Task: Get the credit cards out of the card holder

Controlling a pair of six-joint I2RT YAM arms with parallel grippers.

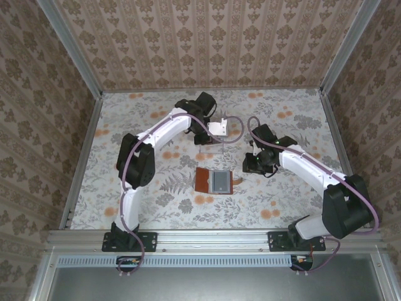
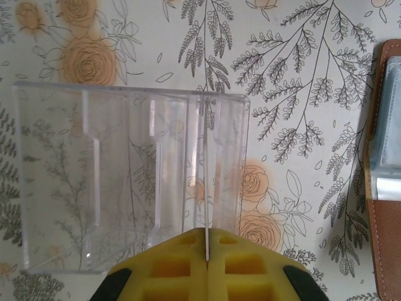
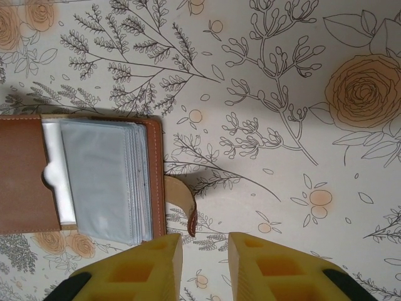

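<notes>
Card holder (image 1: pixel 214 180) spread, long axis L-R, tab (image 1: pixel 239 180) right. L hand (image 2: pixel 207 244) clamped, R hand (image 3: pixel 205 248) parted.

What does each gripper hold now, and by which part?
The right gripper is open and holds nothing. The left gripper is shut; a thin pale line runs from between its fingers over the clear tray, perhaps a card's edge; I cannot tell.

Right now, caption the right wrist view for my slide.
Open right gripper poised by the short brown strap tab of the reddish-brown leather bifold wallet, lying open on the floral-print table.
</notes>
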